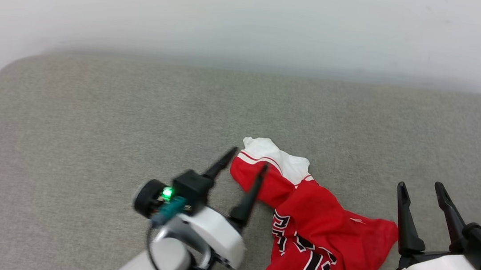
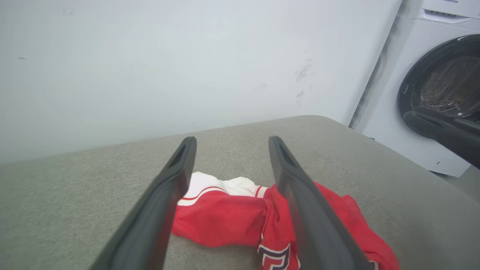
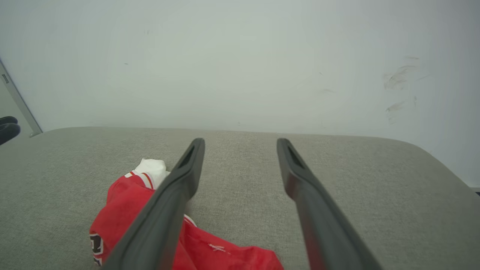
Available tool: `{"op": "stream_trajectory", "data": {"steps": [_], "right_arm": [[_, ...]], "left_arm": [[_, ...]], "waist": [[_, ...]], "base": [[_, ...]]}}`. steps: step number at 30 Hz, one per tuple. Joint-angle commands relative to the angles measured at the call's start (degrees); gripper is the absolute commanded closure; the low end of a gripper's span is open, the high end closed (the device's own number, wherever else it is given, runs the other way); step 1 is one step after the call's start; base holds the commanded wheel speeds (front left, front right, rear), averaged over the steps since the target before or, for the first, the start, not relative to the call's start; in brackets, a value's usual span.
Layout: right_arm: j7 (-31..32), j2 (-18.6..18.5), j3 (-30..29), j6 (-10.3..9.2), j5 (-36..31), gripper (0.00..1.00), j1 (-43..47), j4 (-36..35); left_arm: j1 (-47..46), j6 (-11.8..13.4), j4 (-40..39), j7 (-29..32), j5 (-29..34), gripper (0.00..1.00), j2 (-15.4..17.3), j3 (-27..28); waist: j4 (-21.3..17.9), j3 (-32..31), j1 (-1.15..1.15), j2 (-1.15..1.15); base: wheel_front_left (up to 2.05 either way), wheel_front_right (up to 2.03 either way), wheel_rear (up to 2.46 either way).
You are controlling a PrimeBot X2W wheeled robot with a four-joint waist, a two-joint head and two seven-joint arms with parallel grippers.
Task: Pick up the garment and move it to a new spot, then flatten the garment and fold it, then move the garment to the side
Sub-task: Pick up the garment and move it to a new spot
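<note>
The garment (image 1: 319, 233), a red jersey with black white-edged lettering and a white sleeve, lies crumpled on the grey table (image 1: 90, 115) near the front middle. My left gripper (image 1: 248, 159) hovers open over the jersey's upper left end, its right finger above the red cloth and nothing between its fingers. In the left wrist view the garment (image 2: 225, 219) lies below my open left gripper (image 2: 231, 143). My right gripper (image 1: 421, 186) stands open just right of the jersey's hem. In the right wrist view the garment (image 3: 120, 202) lies left of my open right gripper (image 3: 240, 144).
A pale wall (image 1: 253, 15) runs along the table's far edge. A white washing machine (image 2: 438, 90) with its dark door shut stands past the table's right end. Bare grey cloth stretches left and behind the jersey.
</note>
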Motion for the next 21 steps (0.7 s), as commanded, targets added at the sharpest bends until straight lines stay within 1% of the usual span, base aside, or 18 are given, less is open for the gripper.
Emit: {"op": "stream_trajectory", "data": {"steps": [1,3,6,8,9,11,14,16,18,21], "right_arm": [[0.3,0.1,0.2,-0.03,-0.2,0.0,0.7,-0.3],[0.6,0.1,0.4,-0.02,-0.2,0.0,0.9,-0.3],[1.0,0.1,0.4,-0.03,-0.1,0.0,1.8,-0.3],[1.3,0.1,0.5,-0.02,0.1,0.0,2.1,-0.6],[1.7,0.1,0.6,-0.02,0.2,0.0,2.4,-0.8],[1.7,0.1,0.8,-0.03,0.5,0.0,2.7,-0.8],[2.1,0.1,0.9,-0.02,0.6,0.0,3.1,-0.9],[2.3,0.1,0.8,-0.03,0.6,0.0,3.3,-1.1],[2.2,0.1,0.6,-0.03,0.8,0.0,3.7,-1.2],[2.3,0.1,0.3,-0.03,0.9,0.0,4.1,-1.4]], "left_arm": [[1.4,1.0,-0.8,-0.4,0.2,0.0,0.8,2.4],[3.1,2.1,-2.4,-0.4,1.0,0.0,1.6,6.1],[6.2,3.1,-3.8,-0.4,1.7,0.0,3.0,11.7],[7.8,3.3,-4.6,-0.4,2.4,0.0,4.2,15.1],[9.8,3.3,-5.1,-0.4,2.9,0.0,5.3,18.1],[11.8,3.1,-5.6,-0.3,3.4,0.0,6.4,20.6],[14.4,2.6,-5.9,-0.3,4.1,0.0,7.9,23.3],[16.1,2.3,-6.1,-0.3,4.4,0.0,8.4,24.1],[17.3,2.0,-6.2,-0.3,5.0,0.0,8.9,24.2],[18.4,1.9,-6.4,-0.3,5.4,0.0,8.7,23.9]], "waist": [[1.1,-1.1,0.0,0.0],[1.4,-1.5,0.0,0.0],[2.0,-2.5,0.0,0.0],[2.2,-2.8,0.0,0.0],[2.3,-3.1,0.0,0.0],[2.4,-3.5,0.0,0.0],[2.7,-4.1,0.0,0.0],[2.7,-4.4,0.0,0.0],[2.8,-4.6,0.0,0.0],[2.8,-4.8,0.0,0.0]], "base": [[0.0,0.0,0.0],[0.0,0.0,0.0],[0.0,0.0,0.0],[0.0,0.0,0.0],[0.0,0.0,0.0],[0.0,0.0,0.0],[0.0,0.0,0.0],[0.0,0.0,0.0],[0.0,0.0,0.0],[0.0,0.0,0.0]]}}
